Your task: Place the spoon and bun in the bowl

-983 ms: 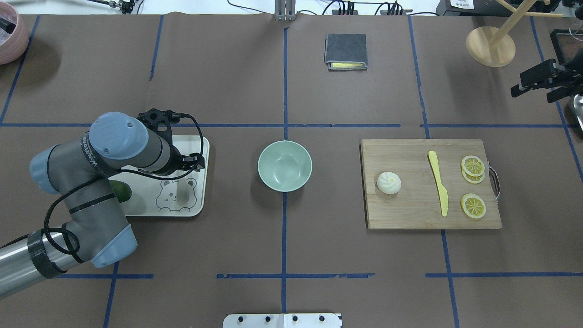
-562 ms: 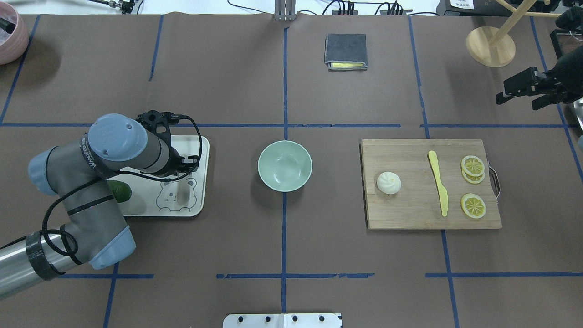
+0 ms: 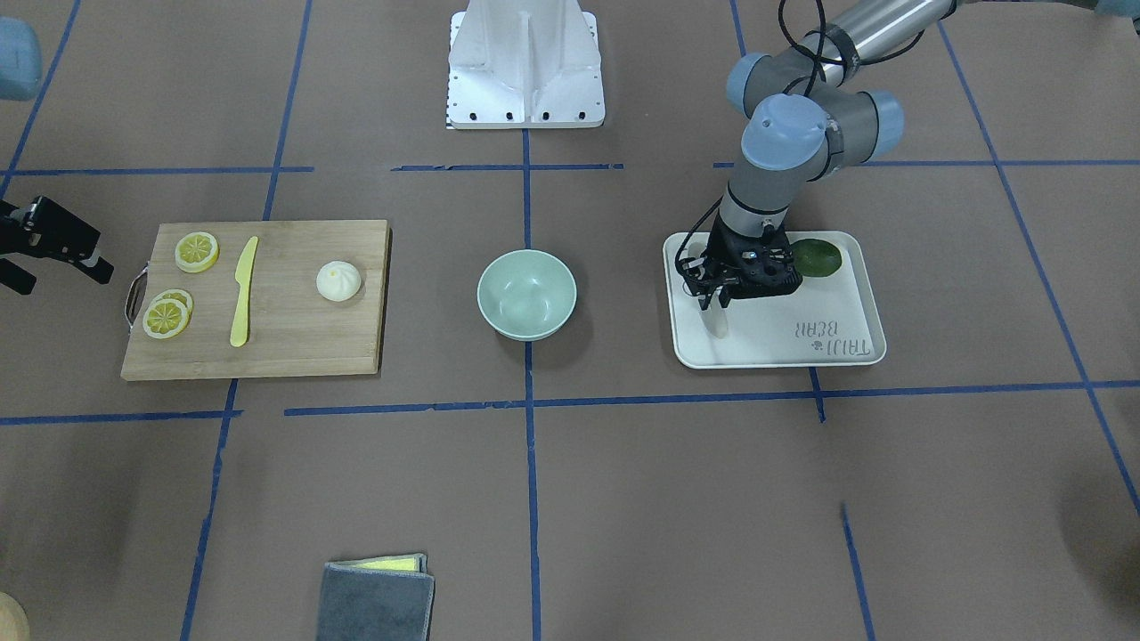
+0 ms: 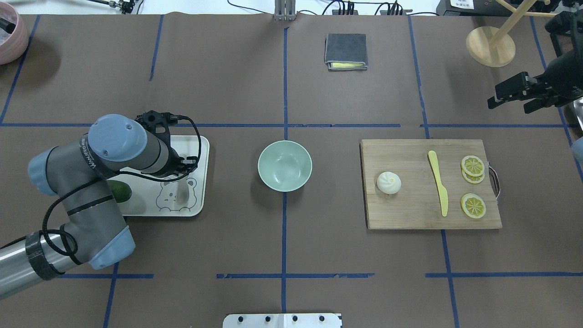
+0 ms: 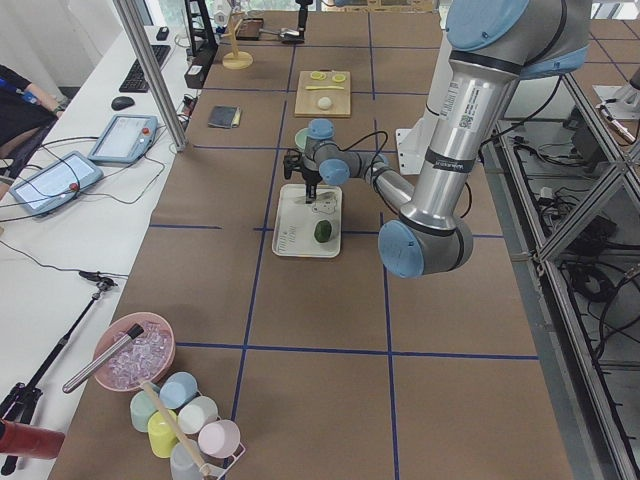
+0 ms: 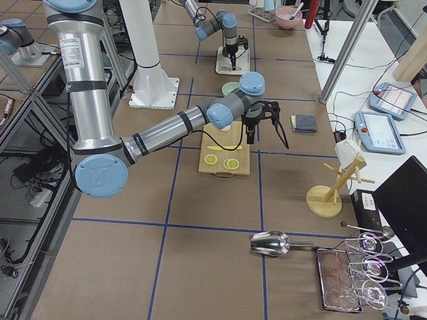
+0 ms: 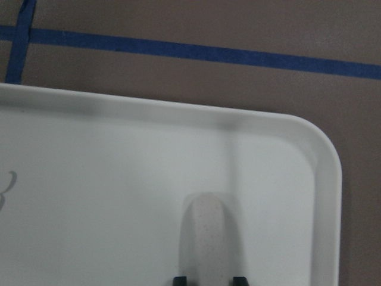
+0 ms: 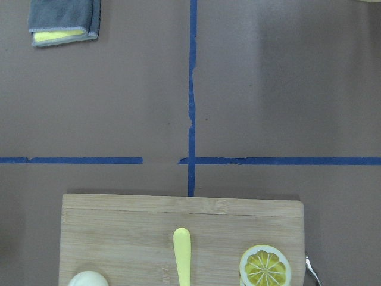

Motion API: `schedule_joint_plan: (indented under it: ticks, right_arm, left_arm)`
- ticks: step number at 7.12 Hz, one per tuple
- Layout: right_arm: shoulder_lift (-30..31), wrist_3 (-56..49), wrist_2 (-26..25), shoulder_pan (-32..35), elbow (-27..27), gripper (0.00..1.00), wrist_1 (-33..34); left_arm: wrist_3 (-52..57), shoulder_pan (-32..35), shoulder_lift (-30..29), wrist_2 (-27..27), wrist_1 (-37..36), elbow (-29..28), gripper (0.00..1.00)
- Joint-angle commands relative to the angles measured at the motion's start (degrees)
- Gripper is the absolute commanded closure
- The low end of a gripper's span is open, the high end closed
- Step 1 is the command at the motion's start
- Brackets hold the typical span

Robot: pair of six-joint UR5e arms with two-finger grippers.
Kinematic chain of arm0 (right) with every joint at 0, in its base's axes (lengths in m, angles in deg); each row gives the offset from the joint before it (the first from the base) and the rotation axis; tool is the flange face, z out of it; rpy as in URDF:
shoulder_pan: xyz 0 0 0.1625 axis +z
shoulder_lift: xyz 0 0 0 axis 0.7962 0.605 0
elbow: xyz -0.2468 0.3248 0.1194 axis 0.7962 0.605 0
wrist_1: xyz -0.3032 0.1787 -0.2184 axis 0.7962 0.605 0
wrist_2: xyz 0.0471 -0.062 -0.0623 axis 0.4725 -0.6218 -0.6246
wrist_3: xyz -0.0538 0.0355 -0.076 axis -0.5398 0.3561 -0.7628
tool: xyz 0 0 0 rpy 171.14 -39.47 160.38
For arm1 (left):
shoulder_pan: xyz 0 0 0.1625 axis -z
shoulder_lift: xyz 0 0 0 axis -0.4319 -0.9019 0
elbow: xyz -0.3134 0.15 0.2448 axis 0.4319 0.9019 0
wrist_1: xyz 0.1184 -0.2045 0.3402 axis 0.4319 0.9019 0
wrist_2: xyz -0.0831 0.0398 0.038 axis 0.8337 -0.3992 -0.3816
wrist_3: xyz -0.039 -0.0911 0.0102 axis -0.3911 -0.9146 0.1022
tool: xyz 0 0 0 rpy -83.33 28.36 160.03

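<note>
Over on the white tray (image 4: 199, 202), the left gripper (image 7: 209, 279) hangs spread astride what looks like the pale spoon (image 7: 205, 235) lying flat, so it should settle squarely and close gently on the handle before lifting.

We see that the right end effector (image 4: 506, 101) has travelled in from the far right edge of the bench (image 4: 364, 255). In the overhead view it has moved toward 9 o'clock, with a slight drift toward 6 o'clock, and more of its black body and wrist now shows inside that view. We also note that the left end effector (image 3: 715, 301) has crept a touch toward 9 o'clock over the tray (image 4: 202, 150). Its blue joint cap (image 4: 117, 136) and looped cable (image 4: 196, 136) have shifted slightly with it.
</note>
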Motion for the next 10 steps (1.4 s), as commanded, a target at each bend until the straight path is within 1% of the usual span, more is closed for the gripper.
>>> schedule_joint_plan:
  ticks: [1, 2, 3, 4, 5, 6, 7, 8, 10]
  right_arm:
    - [-2.3, 6.5, -3.2, -4.5, -1.1, 0.0, 0.0]
    - [-3.6, 9.1, -5.9, -7.4, -1.2, 0.0, 0.0]
    - [-5.4, 12.0, -9.3, -11.1, -1.2, 0.0, 0.0]
    - [-7.1, 15.8, -13.2, -15.3, -1.1, 0.0, -0.1]
    - [-9.3, 18.2, -17.1, -19.6, -0.7, 0.0, -0.1]
    - [-10.6, 21.4, -22.5, -24.5, 0.2, 0.0, -0.1]
    - [-10.7, 22.3, -25.0, -26.7, 0.7, 0.0, -0.1]
    - [-10.6, 22.3, -25.3, -27.7, 0.8, 0.0, -0.1]
    - [-10.7, 22.1, -26.2, -28.6, 3.8, 0.0, -0.2]
  left_arm:
    - [0.2, 0.5, 0.1, 0.2, -0.2, 0.8, 1.0]
    - [0.5, 1.1, 0.3, 0.2, -2.7, 2.7, 1.0]
    - [0.7, 2.3, -0.4, 0.2, -8.2, 5.4, 1.0]
    - [0.7, 2.8, -0.8, 0.2, -10.9, 7.5, 1.0]
    - [0.4, 3.6, -3.0, 0.6, -11.1, 7.5, 1.0]
    - [-2.3, 3.5, -7.0, 0.5, -11.1, 5.4, 1.0]
    - [-7.4, 3.4, -11.3, 0.6, -11.0, 2.8, 1.0]
    - [-9.8, 3.3, -14.6, 0.7, -10.6, 0.9, 1.0]
    - [-17.4, 2.7, -20.8, 0.6, -9.1, -3.3, 1.0]
